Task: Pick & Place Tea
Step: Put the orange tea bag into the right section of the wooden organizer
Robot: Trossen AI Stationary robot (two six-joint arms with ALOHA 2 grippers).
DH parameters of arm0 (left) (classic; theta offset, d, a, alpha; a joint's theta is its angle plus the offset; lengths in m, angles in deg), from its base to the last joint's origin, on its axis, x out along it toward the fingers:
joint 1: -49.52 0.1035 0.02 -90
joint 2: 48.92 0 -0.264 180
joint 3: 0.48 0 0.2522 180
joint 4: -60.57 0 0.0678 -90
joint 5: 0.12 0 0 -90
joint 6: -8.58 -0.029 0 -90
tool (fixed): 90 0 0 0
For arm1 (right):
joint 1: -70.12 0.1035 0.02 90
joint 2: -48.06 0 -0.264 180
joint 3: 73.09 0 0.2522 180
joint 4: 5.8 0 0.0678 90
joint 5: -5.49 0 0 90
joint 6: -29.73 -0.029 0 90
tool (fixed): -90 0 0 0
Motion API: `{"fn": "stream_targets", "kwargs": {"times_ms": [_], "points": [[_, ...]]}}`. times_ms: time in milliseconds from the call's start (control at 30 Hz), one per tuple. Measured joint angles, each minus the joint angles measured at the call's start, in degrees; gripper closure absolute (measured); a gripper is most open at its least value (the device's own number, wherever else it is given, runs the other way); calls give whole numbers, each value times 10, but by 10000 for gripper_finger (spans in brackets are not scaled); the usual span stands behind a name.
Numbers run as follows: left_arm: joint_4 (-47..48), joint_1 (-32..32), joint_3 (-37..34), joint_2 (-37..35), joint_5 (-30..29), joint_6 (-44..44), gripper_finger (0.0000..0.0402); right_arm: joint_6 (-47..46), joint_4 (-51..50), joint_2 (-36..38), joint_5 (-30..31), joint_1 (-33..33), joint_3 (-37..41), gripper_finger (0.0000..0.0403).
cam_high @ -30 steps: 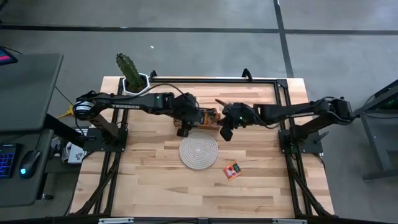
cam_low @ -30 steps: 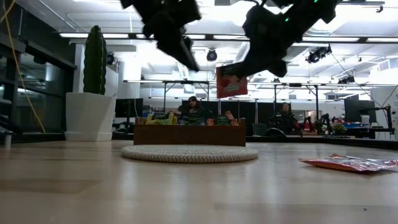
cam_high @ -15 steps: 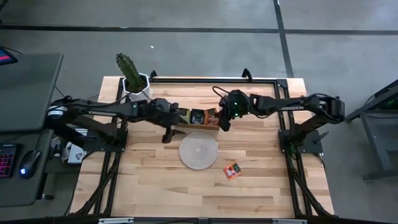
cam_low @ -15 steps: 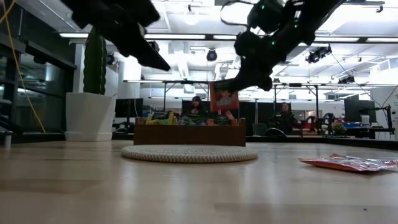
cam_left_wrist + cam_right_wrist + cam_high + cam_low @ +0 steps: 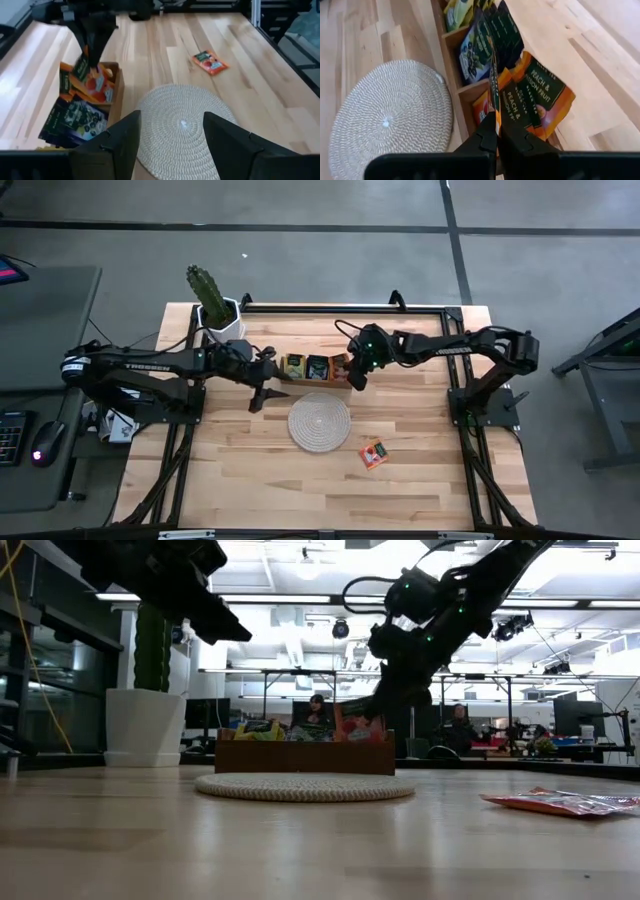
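while clamped on an orange sachet (image 5: pixel 492 95) over the tray (image 5: pixel 318 381), right gripper (image 5: pixel 496 131), left gripper (image 5: pixel 170 137) open

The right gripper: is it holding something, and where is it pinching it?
Yes: the right gripper pinches an orange-red tea sachet by its edge, over the tray's orange compartment.

A pale wooden desk (image 5: pixel 240 470) carries a round woven mat (image 5: pixel 320 422) at centre, a wooden tray (image 5: pixel 316 368) at 12 o'clock, an orange-red sachet (image 5: pixel 374 453) at 4 o'clock, and a potted cactus (image 5: pixel 212 298) at 10 o'clock.
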Motion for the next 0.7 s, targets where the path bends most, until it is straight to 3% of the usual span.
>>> {"fn": "stream_targets", "kwargs": {"times_ms": [300, 700], "points": [[1, 0, 1, -1, 2, -1, 188, -5, 1, -3, -1, 0, 0, 379], [3, 0, 1, -1, 11, -3, 189, -49, -4, 1, 4, 0, 0, 250]]}}
